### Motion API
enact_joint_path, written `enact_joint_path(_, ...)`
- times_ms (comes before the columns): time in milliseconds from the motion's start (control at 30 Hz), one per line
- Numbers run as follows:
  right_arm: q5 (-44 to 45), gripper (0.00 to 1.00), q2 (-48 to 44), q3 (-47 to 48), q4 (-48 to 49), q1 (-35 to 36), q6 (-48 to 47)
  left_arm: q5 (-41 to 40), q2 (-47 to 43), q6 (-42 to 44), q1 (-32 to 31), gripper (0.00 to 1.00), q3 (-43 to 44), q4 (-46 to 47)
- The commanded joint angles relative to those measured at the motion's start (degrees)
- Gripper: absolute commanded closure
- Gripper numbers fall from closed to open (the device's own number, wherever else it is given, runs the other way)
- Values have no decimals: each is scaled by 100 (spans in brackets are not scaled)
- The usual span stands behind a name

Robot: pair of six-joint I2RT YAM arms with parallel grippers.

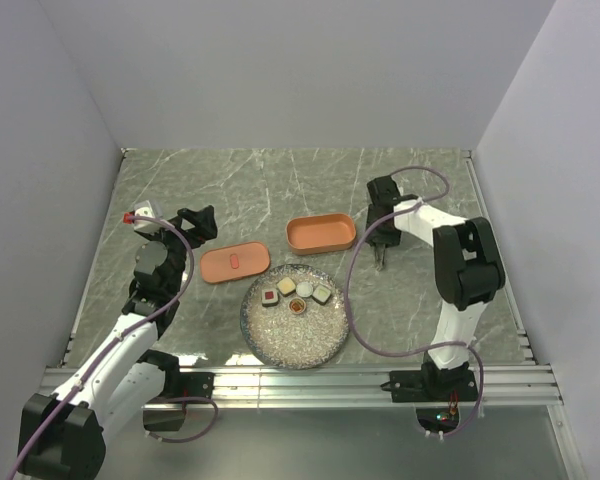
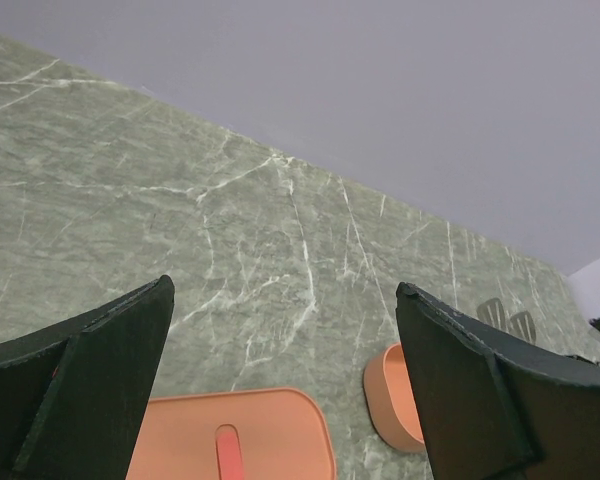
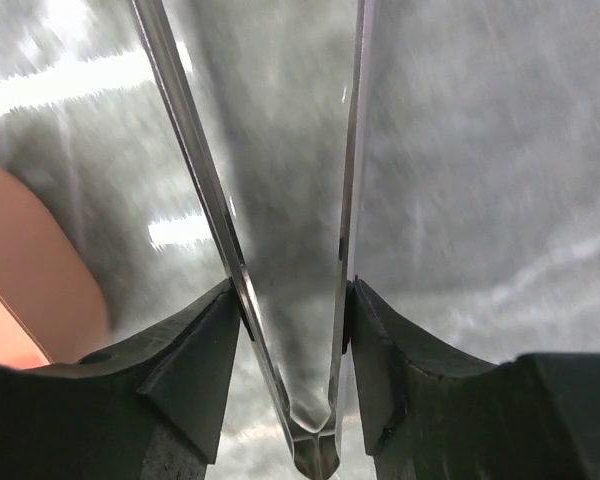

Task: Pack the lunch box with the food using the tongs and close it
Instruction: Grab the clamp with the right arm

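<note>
Step in hand: grabbing the tongs (image 3: 195, 150) with the right tool (image 3: 290, 330). Closed on them, one black finger pressing each arm near the joined end. Squeeze softly, just enough to hold, without pinching the V all the way shut. Keep the grip even on both sides, then lift straight up.

As for the left tool (image 2: 285, 290): wide open, holding nothing, hanging over the lid (image 1: 235, 262).

Thin, grey, shiny metal tongs, two long arms spreading from a narrow V. Found at 3 o'clock of the orange lunch box (image 1: 321, 234), low by the surface (image 1: 230, 190). Five little bits of food (image 1: 302, 285) on the speckled plate (image 1: 295, 345), at 6 o'clock of the box.
</note>
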Motion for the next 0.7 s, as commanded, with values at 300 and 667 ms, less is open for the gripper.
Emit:
enact_joint_path(300, 310, 46, -2625, -1022, -73, 652, 67, -35, -55, -65, 22, 1, -44, 213)
enact_joint_path(667, 1066, 46, -4822, -1611, -767, 1891, 691, -26, -135, -65, 31, 1, -62, 204)
